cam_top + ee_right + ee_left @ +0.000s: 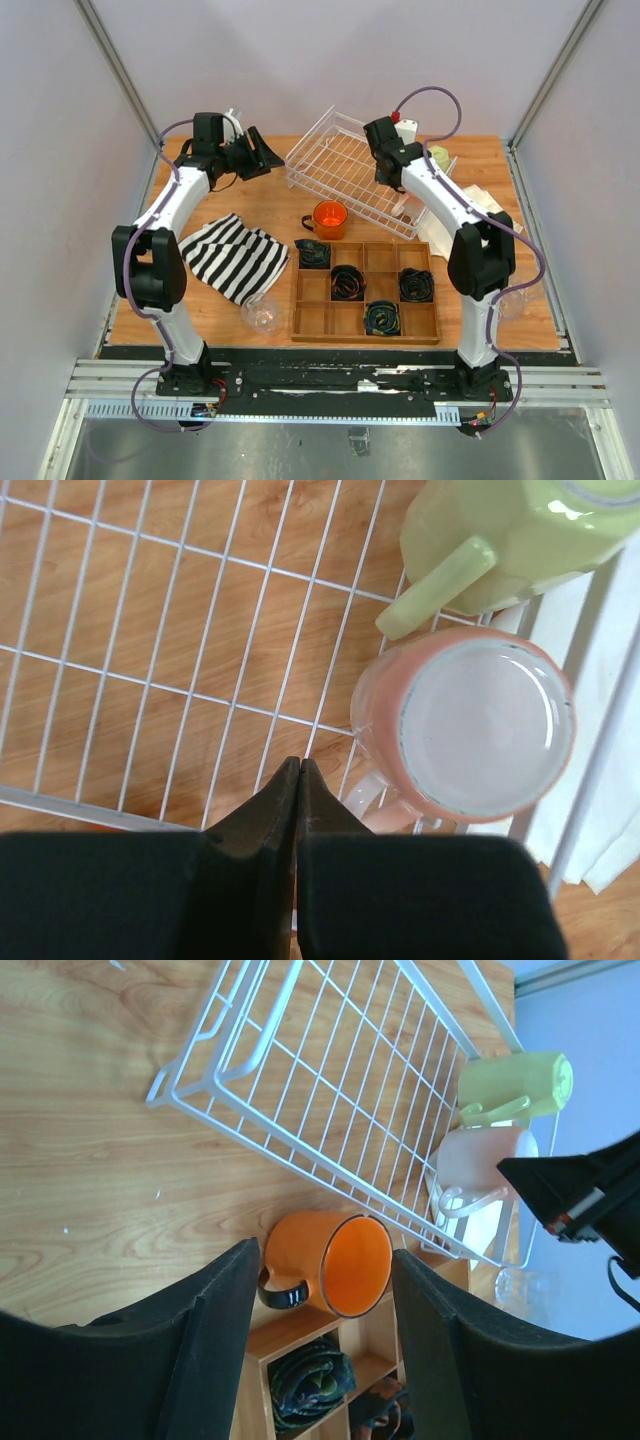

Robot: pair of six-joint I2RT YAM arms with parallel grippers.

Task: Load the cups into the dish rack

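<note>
The white wire dish rack (350, 170) sits at the far middle of the table (500, 170), set at an angle to the table's edges. At its right end are two cups: a yellow-green mug (500, 540) lying on its side with the handle pointing toward the rack's middle, and just beside it a pink mug (480, 725) with a pale round face turned toward the right wrist camera; in that view the grid wires run under both. The orange mug (329, 219) with its dark handle stands upright on the table outside the rack, between the rack's near side and the wooden tray (365, 325) of rolled-up dark cloths (347, 282), just beside the tray's far edge. A clear tumbler (262, 315) lies on the table at the near corner of a striped cloth (238, 255), well apart from the rack; a second tumbler (515, 300) shows faintly by the right arm's elbow. A white cloth (485, 205) lies right of the rack. The left tool (325, 1260) is released, its fingers spread wide and empty, hanging at the rack's left with the orange mug framed between them in its own view. The right tool (299, 780) is clenched on nothing, fingertips pressed together above the rack's grid just beside the pink mug
</note>
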